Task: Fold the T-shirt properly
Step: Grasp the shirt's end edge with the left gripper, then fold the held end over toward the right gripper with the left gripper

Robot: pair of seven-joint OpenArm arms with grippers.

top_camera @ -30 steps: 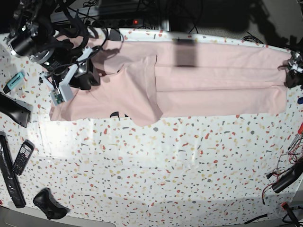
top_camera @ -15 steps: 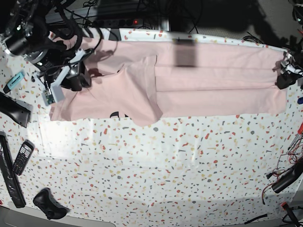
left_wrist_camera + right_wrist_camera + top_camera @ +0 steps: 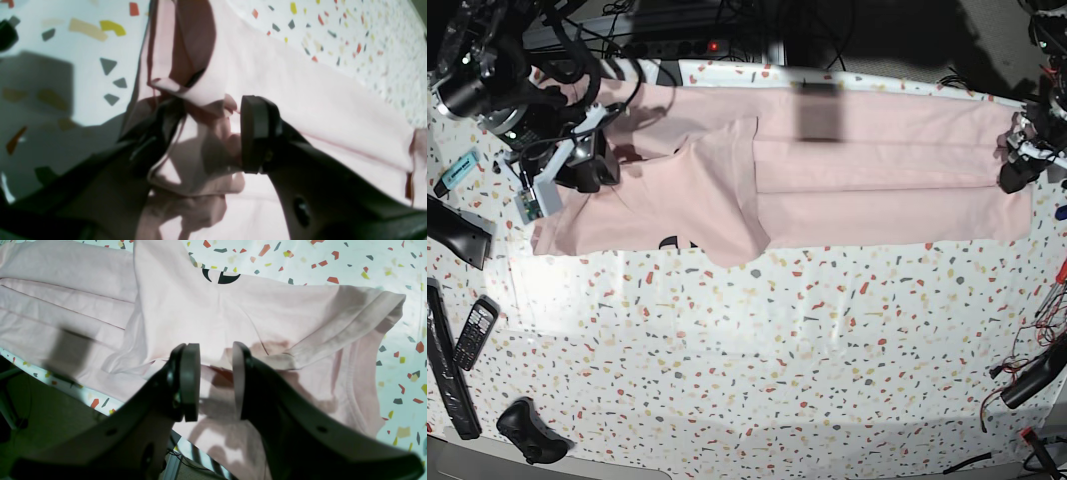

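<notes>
The pale pink T-shirt point(image 3: 877, 170) lies folded into a long band across the back of the table, with a flap doubled over near its middle. A bit of black lettering point(image 3: 675, 243) peeks out at the front edge, also in the right wrist view point(image 3: 220, 276). My right gripper point(image 3: 587, 170) hangs open high above the sleeve and collar end point(image 3: 350, 326), its jaws point(image 3: 215, 366) holding nothing. At the hem end stands my left gripper point(image 3: 1017, 165), partly open, with crumpled hem folds point(image 3: 196, 96) between its fingers.
A phone point(image 3: 475, 333), a long black bar point(image 3: 447, 370) and a black handheld device point(image 3: 532, 432) lie at the front left. A teal item point(image 3: 459, 170) sits at the left edge. Cables point(image 3: 1027, 380) run along the right edge.
The left gripper has slid inward along the hem, and the shirt's far right corner has shifted with it. The right gripper moved slightly outward, then held still.
</notes>
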